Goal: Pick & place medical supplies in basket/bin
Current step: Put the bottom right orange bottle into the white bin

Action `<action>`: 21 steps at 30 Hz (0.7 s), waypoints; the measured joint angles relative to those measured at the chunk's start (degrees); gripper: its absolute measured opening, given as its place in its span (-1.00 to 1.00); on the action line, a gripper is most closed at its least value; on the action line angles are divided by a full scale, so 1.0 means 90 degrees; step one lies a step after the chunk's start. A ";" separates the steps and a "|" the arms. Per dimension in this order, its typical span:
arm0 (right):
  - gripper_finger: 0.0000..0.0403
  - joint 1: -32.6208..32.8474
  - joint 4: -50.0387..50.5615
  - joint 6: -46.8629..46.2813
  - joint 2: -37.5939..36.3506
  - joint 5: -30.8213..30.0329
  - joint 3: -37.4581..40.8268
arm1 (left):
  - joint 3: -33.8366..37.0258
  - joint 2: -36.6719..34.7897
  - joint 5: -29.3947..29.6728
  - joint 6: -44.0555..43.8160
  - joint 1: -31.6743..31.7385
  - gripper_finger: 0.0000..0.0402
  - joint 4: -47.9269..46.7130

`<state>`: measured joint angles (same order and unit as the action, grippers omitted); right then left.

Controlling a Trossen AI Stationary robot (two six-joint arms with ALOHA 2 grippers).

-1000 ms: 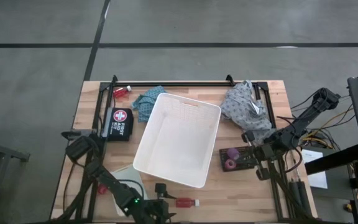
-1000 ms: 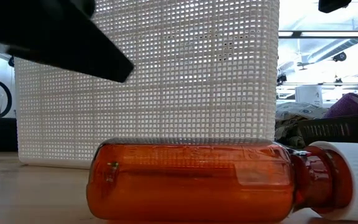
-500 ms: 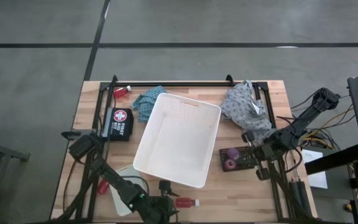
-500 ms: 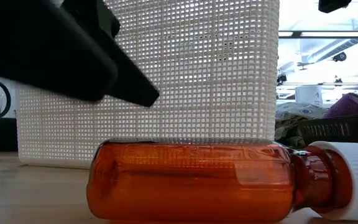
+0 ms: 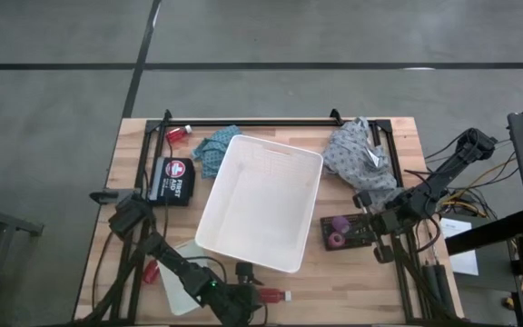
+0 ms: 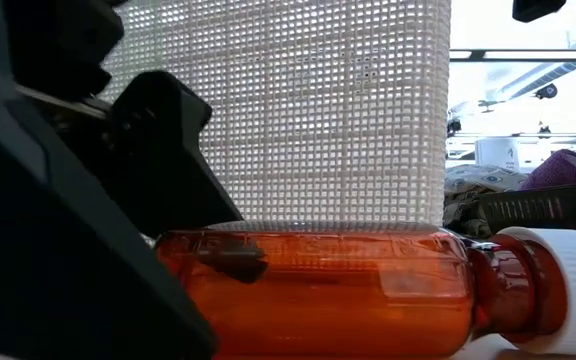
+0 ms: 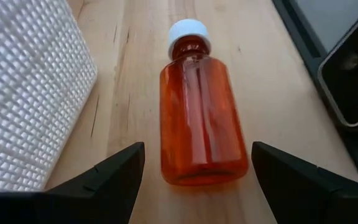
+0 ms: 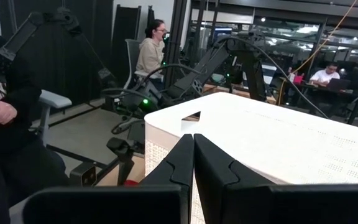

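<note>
A red bottle with a white cap (image 7: 201,115) lies on its side near the table's near edge (image 5: 272,295), cap toward the right. My left gripper (image 7: 197,152) is open and low at the bottle's base end (image 6: 183,300), one finger on each side, not touching. The white basket (image 5: 260,202) stands mid-table. The teal cloth (image 5: 214,151) lies at the basket's far left corner, the grey cloth (image 5: 360,157) to its far right. Purple rolls (image 5: 338,229) sit in the black tray. My right gripper (image 8: 193,168) (image 5: 363,198) waits shut near the grey cloth.
A second red bottle (image 5: 178,133) lies at the far left and a third (image 5: 151,271) beside the small translucent tray (image 5: 182,263). A black first-aid pouch (image 5: 174,179) lies left of the basket. The basket's mesh wall (image 7: 23,93) stands close beside the left gripper. People sit beyond the table.
My left gripper has moved toward the table's right along the near edge and come down to table level. Its open fingers now flank the base end of the lying bottle. The bottle has stayed where it was.
</note>
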<state>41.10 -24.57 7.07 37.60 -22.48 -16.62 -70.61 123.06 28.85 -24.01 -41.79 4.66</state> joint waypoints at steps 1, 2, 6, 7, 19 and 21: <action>-0.96 0.0000 0.0002 0.0000 0.0003 0.0000 0.0000 | 0.0000 0.0009 -0.0024 -0.0007 0.0013 0.50 -0.0001; -0.96 0.0000 0.0024 -0.0002 0.0001 0.0000 0.0000 | 0.0000 0.0010 -0.0041 -0.0032 0.0020 0.50 -0.0007; -0.96 0.0000 0.0043 -0.0002 0.0011 0.0000 0.0000 | 0.0000 0.0010 -0.0044 -0.0049 0.0032 0.48 -0.0011; -0.96 0.0000 0.0041 0.0000 0.0011 0.0000 0.0000 | 0.0000 0.0010 -0.0044 -0.0049 0.0032 0.46 -0.0012; -0.96 0.0000 0.0038 -0.0001 0.0011 0.0000 0.0000 | 0.0000 0.0010 -0.0282 -0.0051 0.0035 0.04 -0.0015; -0.96 0.0000 0.0039 -0.0001 0.0011 0.0000 0.0000 | 0.0000 0.0010 -0.0285 -0.0051 0.0035 0.01 -0.0016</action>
<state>41.10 -24.22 7.06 37.69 -22.48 -16.62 -70.61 123.15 26.28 -24.47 -41.47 4.52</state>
